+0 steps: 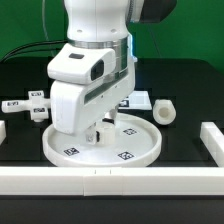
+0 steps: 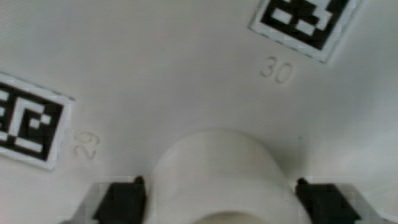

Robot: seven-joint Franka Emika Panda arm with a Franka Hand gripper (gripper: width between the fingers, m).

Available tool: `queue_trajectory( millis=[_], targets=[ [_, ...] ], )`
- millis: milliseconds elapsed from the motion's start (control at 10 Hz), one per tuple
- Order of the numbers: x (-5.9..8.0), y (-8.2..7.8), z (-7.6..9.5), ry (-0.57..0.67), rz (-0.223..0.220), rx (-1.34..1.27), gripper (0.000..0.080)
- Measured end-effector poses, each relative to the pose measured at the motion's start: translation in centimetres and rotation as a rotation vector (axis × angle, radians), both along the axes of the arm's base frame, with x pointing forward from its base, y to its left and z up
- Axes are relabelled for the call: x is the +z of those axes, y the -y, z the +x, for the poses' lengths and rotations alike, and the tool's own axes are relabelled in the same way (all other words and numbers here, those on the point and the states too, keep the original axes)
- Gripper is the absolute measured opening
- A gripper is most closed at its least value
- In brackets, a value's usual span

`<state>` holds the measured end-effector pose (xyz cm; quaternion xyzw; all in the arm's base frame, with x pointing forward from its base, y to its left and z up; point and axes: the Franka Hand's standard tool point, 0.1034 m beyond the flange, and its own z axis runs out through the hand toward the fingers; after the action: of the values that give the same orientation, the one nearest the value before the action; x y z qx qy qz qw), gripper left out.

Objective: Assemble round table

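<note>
Franka arm's gripper (image 1: 100,134) down at the middle of the large rimmed round disc (image 1: 140,152), set on the black table (image 1: 190,85). Straddles a rounded white stub (image 2: 221,170) in the wrist view, with one dark finger (image 2: 121,200) on either side. Jaws spread to roughly the stub's width and close against its flanks. Pinching it, but cannot tell whether part of the disc or loose on it.

Directly under the jaws, the disc's flat white face. Just ahead of the jaws on that face, one black-and-white square tag (image 2: 306,25), a second tag (image 2: 27,120) off to the side and a raised "30" (image 2: 276,70) between them.

Toward the exterior view's right of the jaws, off the disc and near its rim, the short cylindrical leg (image 1: 165,110). Toward the exterior view's left of the jaws, also off the disc, the small tagged white foot (image 1: 35,106). Behind the jaws and partly hidden by the arm, the marker board (image 1: 140,99).

In front of the jaws, touching or just beside the disc's near rim, a long white border block (image 1: 110,182). Another border block (image 1: 212,142) well apart from the jaws at the exterior view's right.
</note>
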<state>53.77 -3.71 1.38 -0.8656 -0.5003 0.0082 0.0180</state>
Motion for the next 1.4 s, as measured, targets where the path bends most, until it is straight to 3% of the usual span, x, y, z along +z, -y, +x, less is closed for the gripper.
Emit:
queue_trajectory(
  millis=[400, 1400],
  targets=[
    [0.0, -2.6, 1.5, 0.019, 0.015, 0.051, 0.0404],
    [0.0, -7.3, 2.3, 0.029, 0.041, 0.096, 0.0406]
  ],
)
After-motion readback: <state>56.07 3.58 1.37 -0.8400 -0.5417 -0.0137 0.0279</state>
